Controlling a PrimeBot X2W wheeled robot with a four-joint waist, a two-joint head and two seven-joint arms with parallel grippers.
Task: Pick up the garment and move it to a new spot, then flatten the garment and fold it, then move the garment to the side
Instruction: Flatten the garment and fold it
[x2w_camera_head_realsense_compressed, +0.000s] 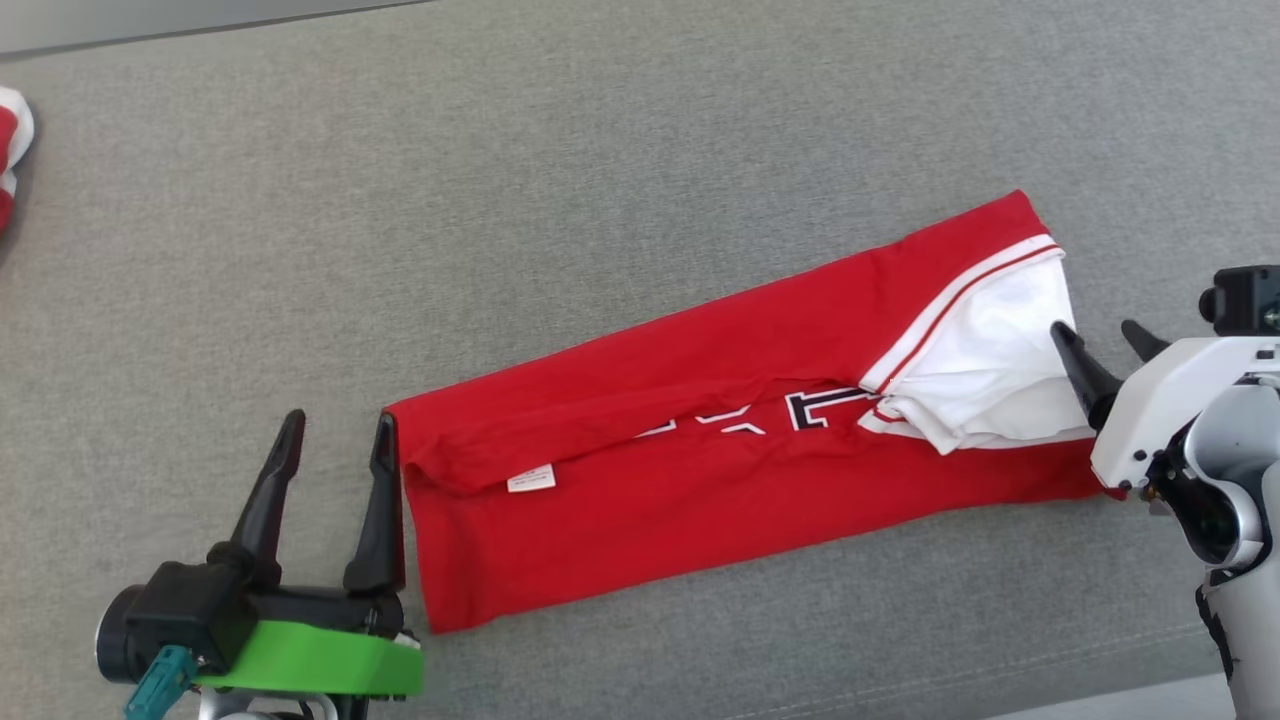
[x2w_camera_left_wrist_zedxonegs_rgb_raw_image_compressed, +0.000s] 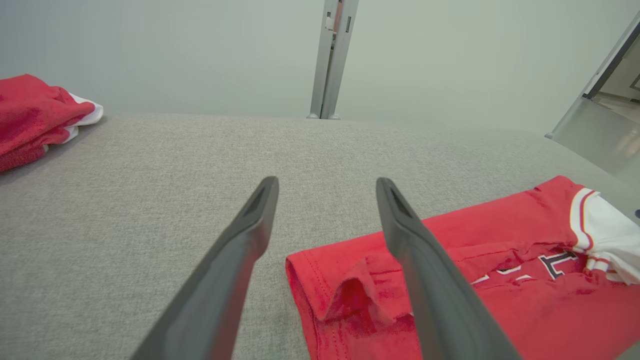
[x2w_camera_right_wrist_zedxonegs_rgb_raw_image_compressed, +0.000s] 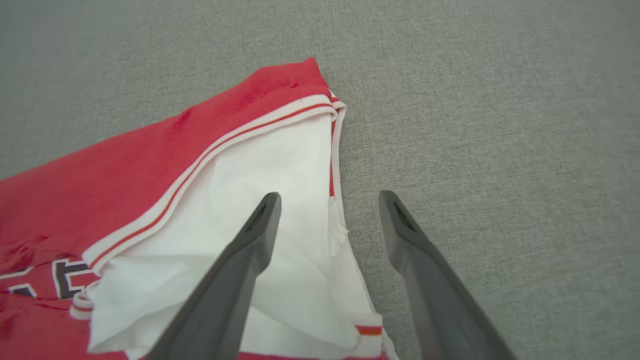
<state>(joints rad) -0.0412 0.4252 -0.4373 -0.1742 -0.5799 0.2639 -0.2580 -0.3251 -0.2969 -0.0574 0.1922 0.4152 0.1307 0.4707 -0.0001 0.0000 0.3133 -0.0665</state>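
The garment (x2w_camera_head_realsense_compressed: 700, 440) is a red shirt with white sleeves and dark lettering, lying folded into a long strip on the grey cloth surface. My left gripper (x2w_camera_head_realsense_compressed: 340, 428) stands open at its left end, the right finger beside the hem, nothing between the fingers. In the left wrist view the garment's hem (x2w_camera_left_wrist_zedxonegs_rgb_raw_image_compressed: 350, 295) lies under that gripper (x2w_camera_left_wrist_zedxonegs_rgb_raw_image_compressed: 327, 184). My right gripper (x2w_camera_head_realsense_compressed: 1100, 335) is open at the white-sleeve end. In the right wrist view its fingers straddle the edge of the white sleeve (x2w_camera_right_wrist_zedxonegs_rgb_raw_image_compressed: 280, 200), with the gripper (x2w_camera_right_wrist_zedxonegs_rgb_raw_image_compressed: 330, 197) holding nothing.
Another red and white cloth (x2w_camera_head_realsense_compressed: 12, 150) lies at the far left edge of the grey surface, seen also as a bundle (x2w_camera_left_wrist_zedxonegs_rgb_raw_image_compressed: 40, 117) in the left wrist view. A metal post (x2w_camera_left_wrist_zedxonegs_rgb_raw_image_compressed: 332, 60) and a pale wall stand beyond the surface's far edge.
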